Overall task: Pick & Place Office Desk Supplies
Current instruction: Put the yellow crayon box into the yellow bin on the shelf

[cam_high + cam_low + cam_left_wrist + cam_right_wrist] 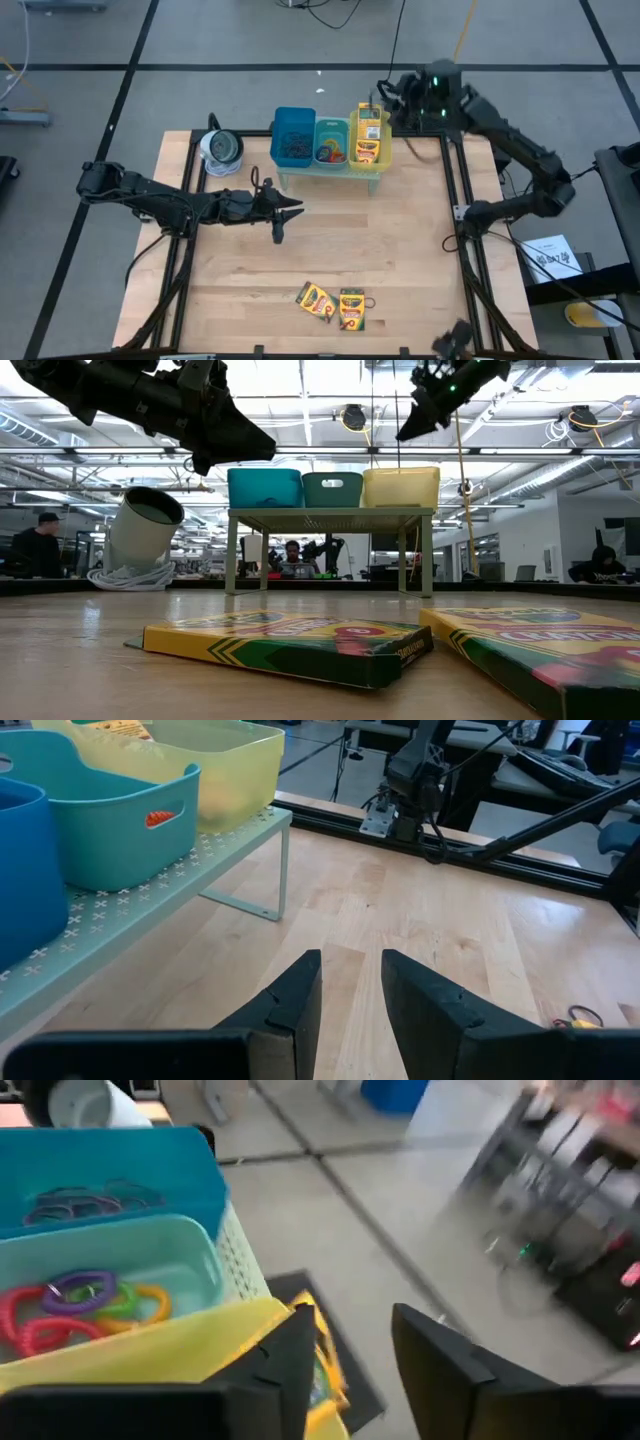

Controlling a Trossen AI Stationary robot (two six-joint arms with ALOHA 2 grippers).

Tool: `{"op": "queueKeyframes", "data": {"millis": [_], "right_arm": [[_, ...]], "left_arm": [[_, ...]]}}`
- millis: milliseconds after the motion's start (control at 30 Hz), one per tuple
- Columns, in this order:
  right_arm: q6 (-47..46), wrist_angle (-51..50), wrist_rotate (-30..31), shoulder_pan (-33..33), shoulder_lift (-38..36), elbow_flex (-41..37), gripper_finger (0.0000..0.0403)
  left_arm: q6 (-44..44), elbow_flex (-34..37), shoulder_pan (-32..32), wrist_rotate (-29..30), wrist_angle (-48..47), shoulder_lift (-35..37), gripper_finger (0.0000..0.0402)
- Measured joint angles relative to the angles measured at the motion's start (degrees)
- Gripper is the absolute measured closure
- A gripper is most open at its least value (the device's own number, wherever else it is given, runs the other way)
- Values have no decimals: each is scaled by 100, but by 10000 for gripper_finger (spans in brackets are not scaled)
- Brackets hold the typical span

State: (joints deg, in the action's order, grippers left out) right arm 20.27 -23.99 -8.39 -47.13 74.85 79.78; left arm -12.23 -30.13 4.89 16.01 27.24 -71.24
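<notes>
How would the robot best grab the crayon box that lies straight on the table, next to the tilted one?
The crayon box lies flat, with its long sides running front to back. Probably best to come straight down from above and pinch across its narrow width. A small dark loop lies against its right long side; the tilted crayon box crowds its left, so fingers need care there.
</notes>
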Motion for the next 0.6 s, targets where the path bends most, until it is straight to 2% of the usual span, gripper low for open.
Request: {"op": "queueKeyframes", "data": {"millis": [100, 200, 300, 433, 600], "right_arm": [[-174, -577, -635, -487, 538, 557, 244], [-125, -874, -1218, -724, 910, 687, 211], [234, -1134, -1439, -794, 1138, 693, 195], [340, -1291, -1437, -794, 1349, 693, 200], [339, -1137, -1427, -792, 1372, 696, 228]], "left_arm": [[0, -2, 2, 0, 0, 0, 284], [0, -2, 0, 0, 0, 0, 284], [0, -2, 2, 0, 0, 0, 284], [0, -2, 0, 0, 0, 0, 284], [0, -2, 0, 0, 0, 0, 284]]}}
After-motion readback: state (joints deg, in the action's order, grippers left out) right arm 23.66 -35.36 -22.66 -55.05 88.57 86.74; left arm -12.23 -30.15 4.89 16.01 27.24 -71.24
